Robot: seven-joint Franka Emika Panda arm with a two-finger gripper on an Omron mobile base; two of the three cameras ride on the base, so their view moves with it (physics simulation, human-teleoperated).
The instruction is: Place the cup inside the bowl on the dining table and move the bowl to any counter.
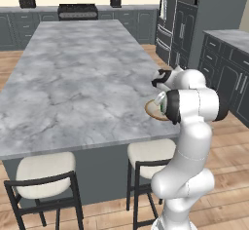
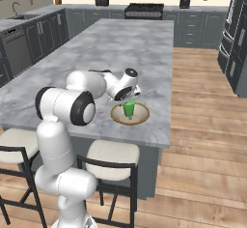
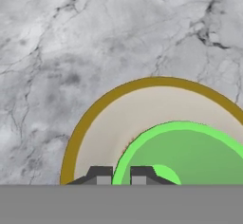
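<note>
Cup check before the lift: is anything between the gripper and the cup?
Nothing: in the hand view the fingertips straddle the cup rim inside the bowl.

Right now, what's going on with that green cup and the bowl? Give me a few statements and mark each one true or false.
1. The cup stands upright inside the bowl. True.
2. The bowl sits on a wall counter. False: it rests on the dining table, near its edge.
3. The gripper is shut on the cup's rim. True.
4. The cup is red. False: it is bright green.
5. A stool stands below the table edge near the bowl. True.
</note>
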